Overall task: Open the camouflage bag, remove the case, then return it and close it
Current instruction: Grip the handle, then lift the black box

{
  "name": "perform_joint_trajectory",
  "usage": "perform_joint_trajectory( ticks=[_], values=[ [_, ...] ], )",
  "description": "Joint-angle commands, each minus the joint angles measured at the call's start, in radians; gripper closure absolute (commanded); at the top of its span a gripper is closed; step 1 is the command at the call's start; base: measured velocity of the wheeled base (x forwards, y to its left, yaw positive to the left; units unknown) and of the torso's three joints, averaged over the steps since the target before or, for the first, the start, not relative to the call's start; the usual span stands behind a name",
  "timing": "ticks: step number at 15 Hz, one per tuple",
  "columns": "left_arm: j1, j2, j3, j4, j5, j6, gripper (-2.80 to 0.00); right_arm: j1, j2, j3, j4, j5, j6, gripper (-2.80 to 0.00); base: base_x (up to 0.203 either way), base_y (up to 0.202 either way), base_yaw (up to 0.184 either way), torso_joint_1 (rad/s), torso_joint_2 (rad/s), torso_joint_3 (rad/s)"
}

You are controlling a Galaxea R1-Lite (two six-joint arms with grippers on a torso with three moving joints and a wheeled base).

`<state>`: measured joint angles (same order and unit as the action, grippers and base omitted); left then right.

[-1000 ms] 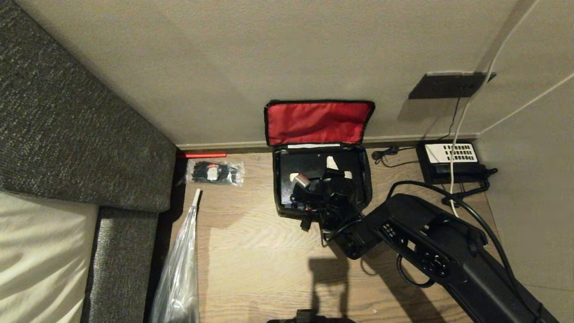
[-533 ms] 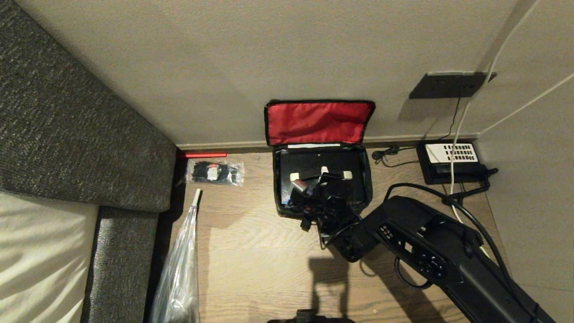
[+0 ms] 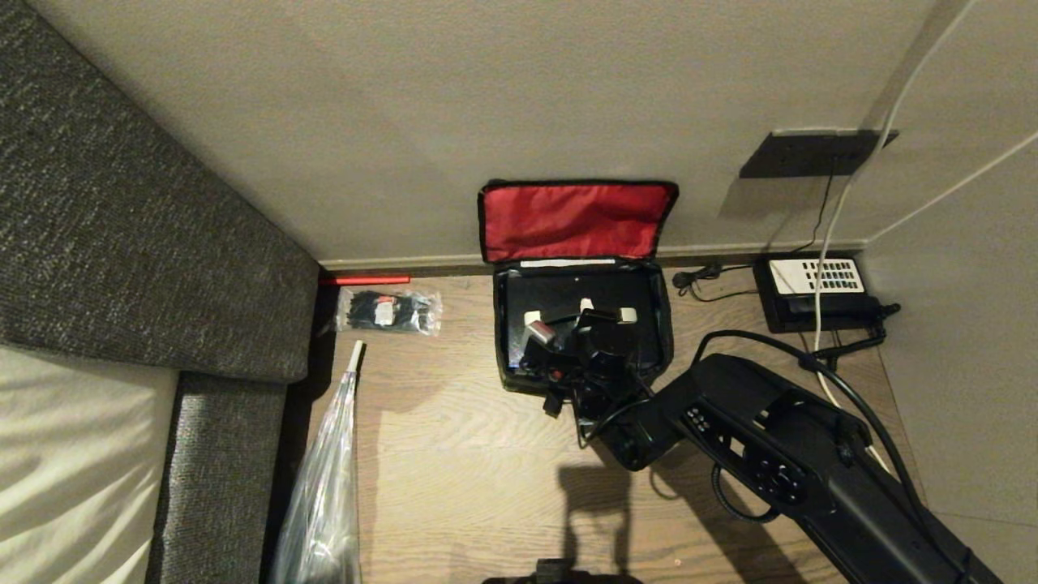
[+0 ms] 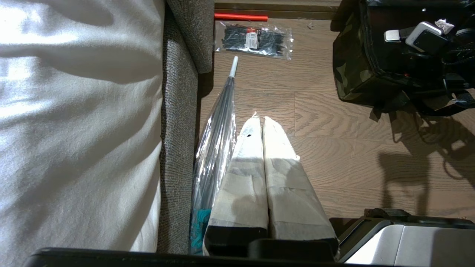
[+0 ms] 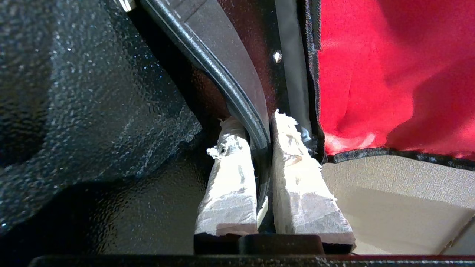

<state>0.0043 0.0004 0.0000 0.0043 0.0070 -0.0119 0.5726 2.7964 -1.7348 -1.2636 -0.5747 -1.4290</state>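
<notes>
The camouflage bag (image 3: 582,324) sits on the floor (image 3: 462,454) against the wall (image 3: 486,105), lid thrown back onto that wall. The case (image 3: 568,296) lies inside the bag. Left of the bag, a packet of cable ties (image 3: 389,312), then the sofa (image 3: 122,243). Right of the bag, a telephone (image 3: 815,294). The right gripper (image 3: 585,318) reaches into the bag, fingers (image 5: 230,178) either side of the case handle (image 5: 237,100).

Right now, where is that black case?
In the head view, the case sits inside the open camouflage bag by the wall, the right gripper on its handle.
</notes>
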Motion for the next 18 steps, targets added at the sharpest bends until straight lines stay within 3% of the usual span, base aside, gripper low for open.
perform_joint_trajectory(
  ticks=[1,6,9,18],
  values=[
    [0.000,-0.002,0.003,0.000,0.001,0.000,0.00,0.000,-0.003,-0.001,-0.008,-0.002,-0.007,0.00,0.000,0.000,0.000,0.000,0.00,0.000],
    [0.000,-0.002,0.003,0.000,0.001,0.000,0.00,0.032,-0.108,0.074,-0.053,-0.022,-0.004,0.00,0.000,0.000,0.000,0.000,0.00,0.000],
    [0.000,-0.002,0.003,0.000,0.001,0.000,0.00,0.061,-0.171,0.151,-0.046,-0.091,0.006,0.00,0.000,0.000,0.000,0.000,0.00,0.000],
    [0.000,-0.002,0.003,0.000,0.001,0.000,0.00,0.160,-0.235,0.199,-0.048,-0.162,-0.002,0.00,0.000,0.000,0.000,0.000,0.00,0.000]
  ],
)
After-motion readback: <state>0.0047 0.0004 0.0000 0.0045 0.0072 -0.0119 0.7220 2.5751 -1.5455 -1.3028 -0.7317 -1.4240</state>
